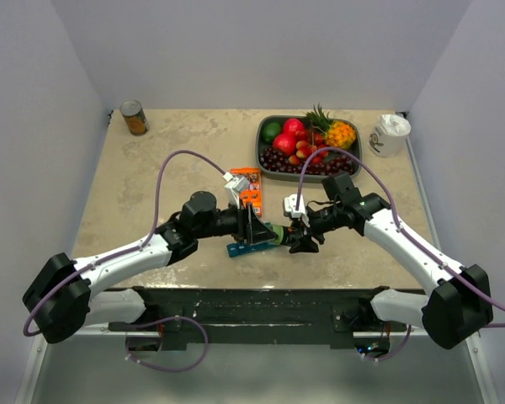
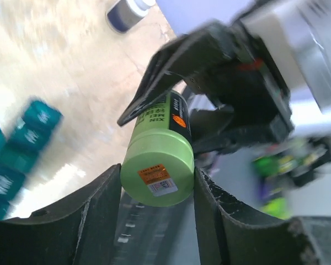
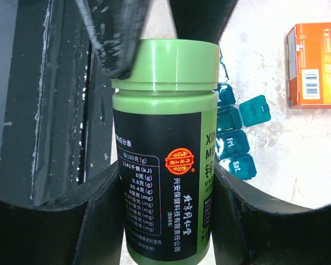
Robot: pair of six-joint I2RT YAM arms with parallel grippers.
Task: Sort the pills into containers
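We see two slim white-shelled arms, the left arm [image 1: 118,263] and the right arm [image 1: 404,240], each with bulky black joints and a purple cable [image 1: 164,172] trailing along it. Small white camera blocks [image 1: 236,187] sit at our wrists; the left gripper [image 2: 156,174] and right gripper [image 3: 165,171] have broad matte-black fingers [image 2: 94,221], scuffed pale along the edges
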